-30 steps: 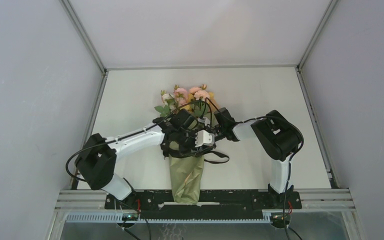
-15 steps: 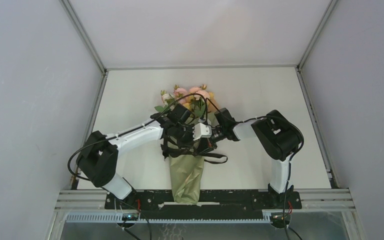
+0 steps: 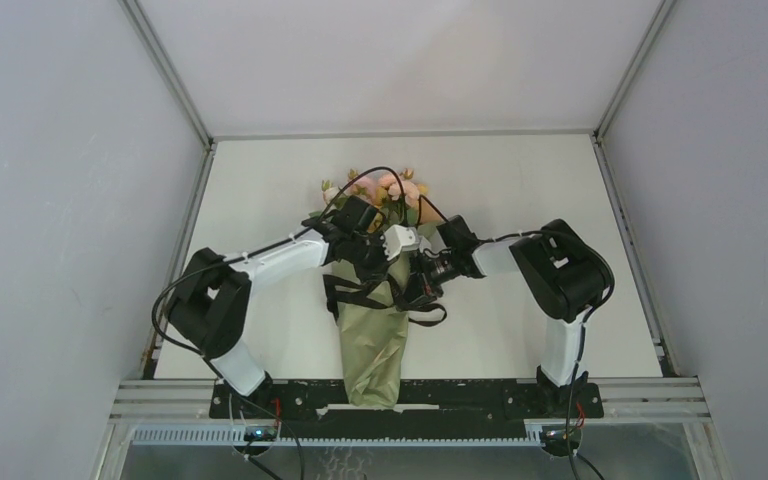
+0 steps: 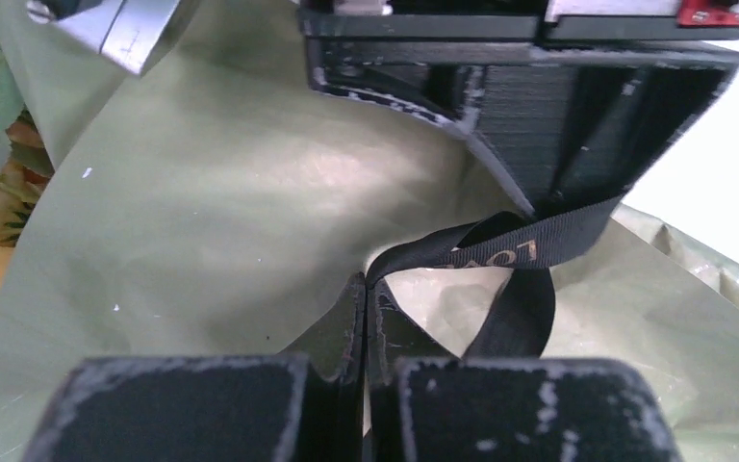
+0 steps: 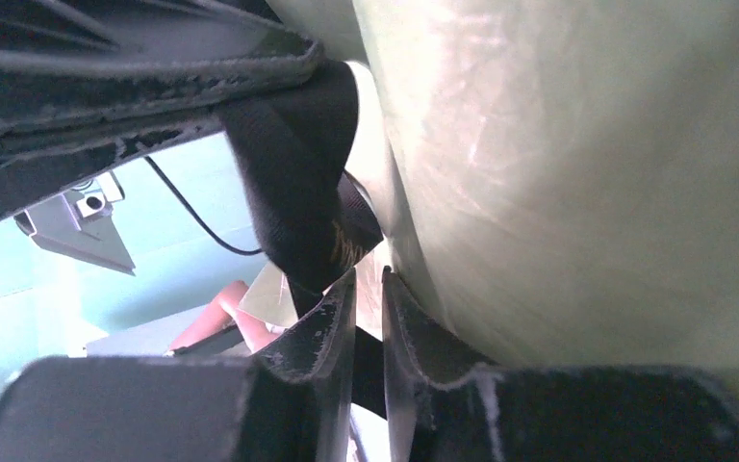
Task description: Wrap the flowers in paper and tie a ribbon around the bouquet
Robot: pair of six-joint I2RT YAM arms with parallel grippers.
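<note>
The bouquet (image 3: 372, 340) lies along the table, a long olive-green paper (image 4: 202, 212) cone with the pink and yellow flowers (image 3: 388, 188) at its far end. The black ribbon (image 4: 500, 252) crosses the cone's middle, and a loose loop of ribbon (image 3: 430, 314) trails to the right. My left gripper (image 4: 366, 281) is shut on the ribbon just above the paper. From it the strip runs up to the fingers of my right gripper (image 5: 368, 274). Those jaws stand a narrow gap apart beside the cone, with ribbon (image 5: 298, 173) draped against one fingertip. Both grippers (image 3: 385, 268) (image 3: 415, 285) meet over the cone's upper half.
Grey walls (image 3: 70, 200) enclose the white table (image 3: 520, 190) on three sides. A metal rail (image 3: 410, 392) with both arm bases runs along the near edge, and the cone's tip reaches it. Black cables (image 3: 380, 172) arch over the blooms.
My left gripper has shut on the ribbon and shifted toward the blooms. The right gripper's jaws have parted slightly, and it has stayed roughly in place over the cone.
</note>
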